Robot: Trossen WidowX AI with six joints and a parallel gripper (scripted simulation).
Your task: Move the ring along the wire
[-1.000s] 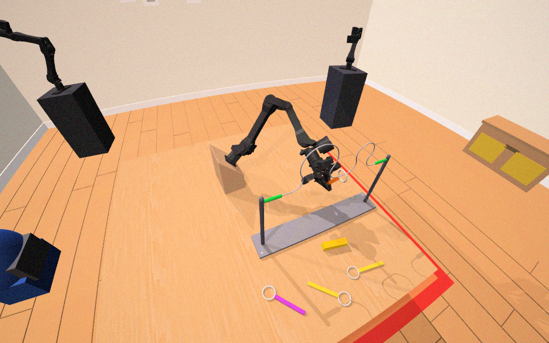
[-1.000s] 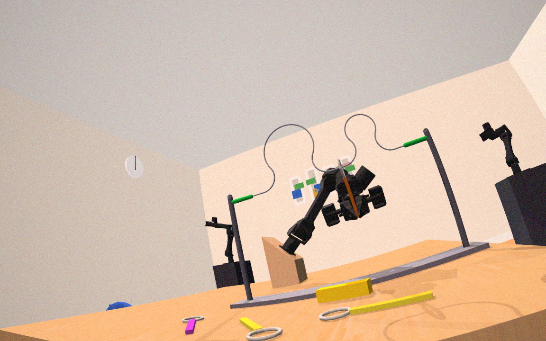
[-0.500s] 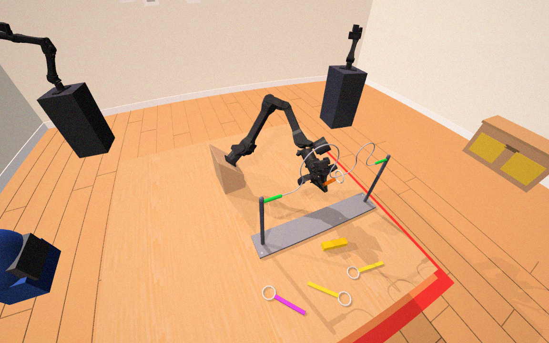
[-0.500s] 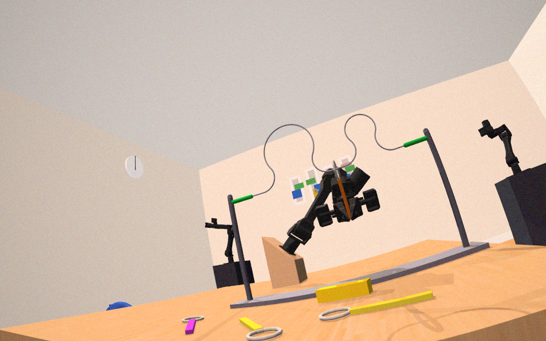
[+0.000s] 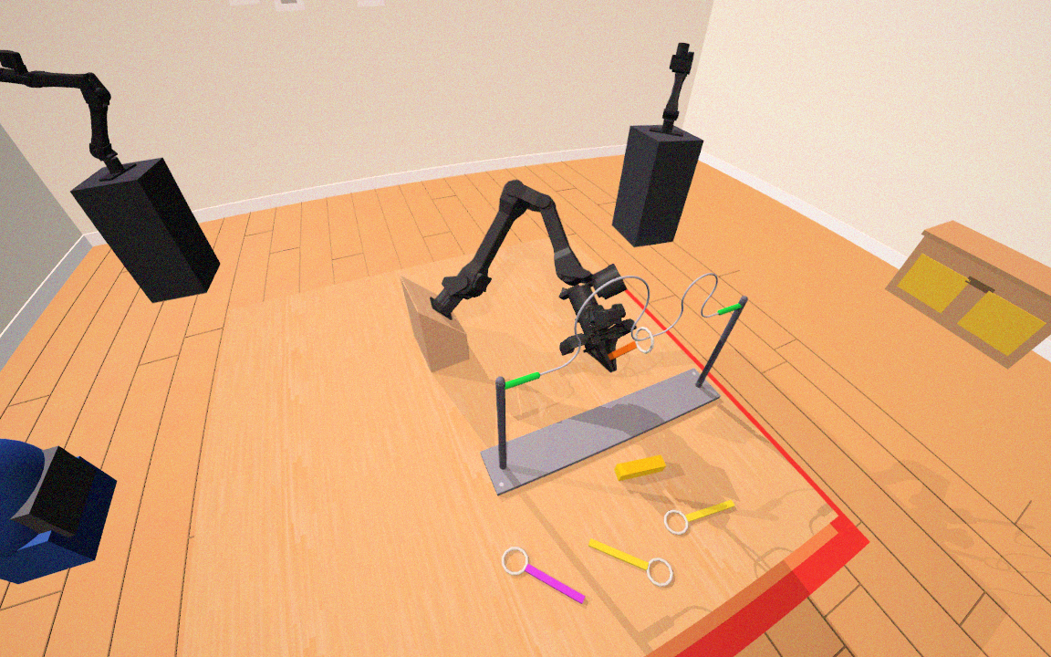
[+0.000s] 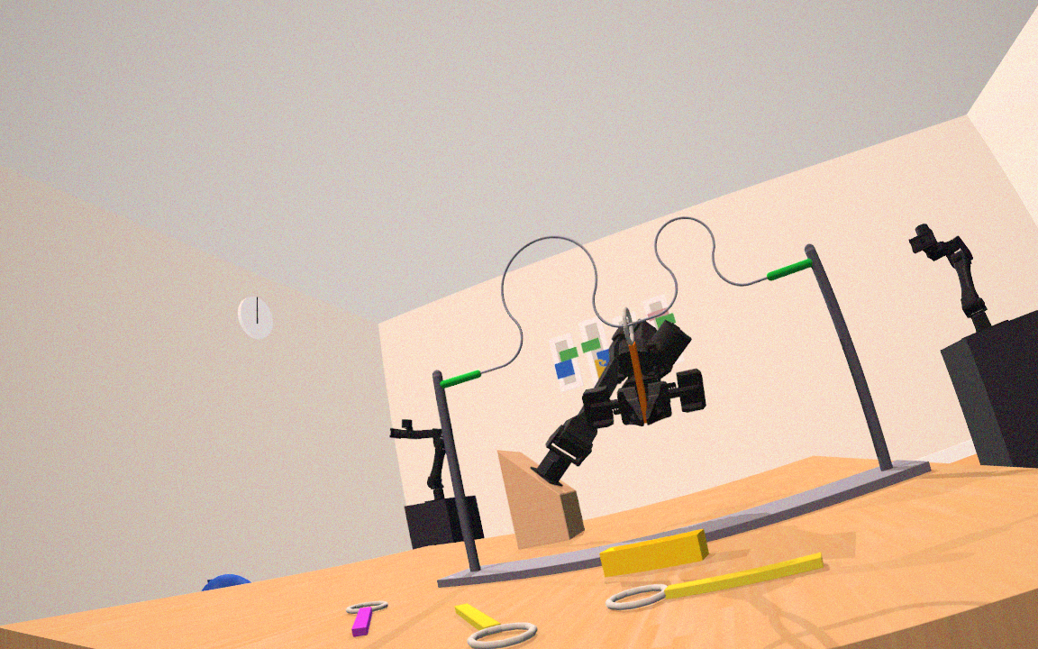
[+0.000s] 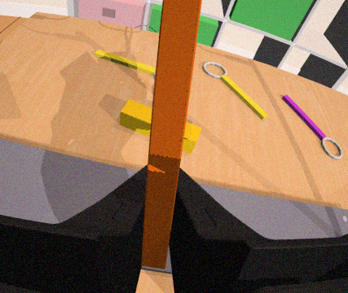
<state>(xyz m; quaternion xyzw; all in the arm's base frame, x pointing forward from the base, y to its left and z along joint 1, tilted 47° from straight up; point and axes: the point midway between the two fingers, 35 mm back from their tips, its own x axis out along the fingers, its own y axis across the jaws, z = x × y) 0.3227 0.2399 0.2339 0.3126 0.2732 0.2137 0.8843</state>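
My gripper (image 5: 612, 358) (image 6: 643, 413) (image 7: 162, 174) is shut on the orange handle (image 5: 623, 350) (image 6: 638, 375) (image 7: 174, 81), near its lower end in the exterior view. The handle stands nearly upright there. The white ring (image 6: 626, 315) is seen nearly edge-on, around the low dip of the grey wire (image 6: 552, 237) between its two tall loops. Whether ring and wire touch is too small to tell. One green part (image 5: 522, 380) (image 6: 460, 379) is at the left post (image 5: 502, 424) (image 6: 457, 476); the other green part (image 5: 729, 308) (image 6: 789, 270) is at the right post (image 5: 721, 347) (image 6: 849, 362).
A grey base (image 5: 546, 441) carries both posts. In front lie a yellow block (image 5: 640, 468) (image 6: 653, 553) (image 7: 134, 114), two yellow-handled rings (image 5: 709, 512) (image 5: 619, 555) and a magenta-handled ring (image 5: 554, 585) (image 7: 304, 117). A wooden wedge (image 5: 437, 343) (image 6: 534, 508) supports the arm.
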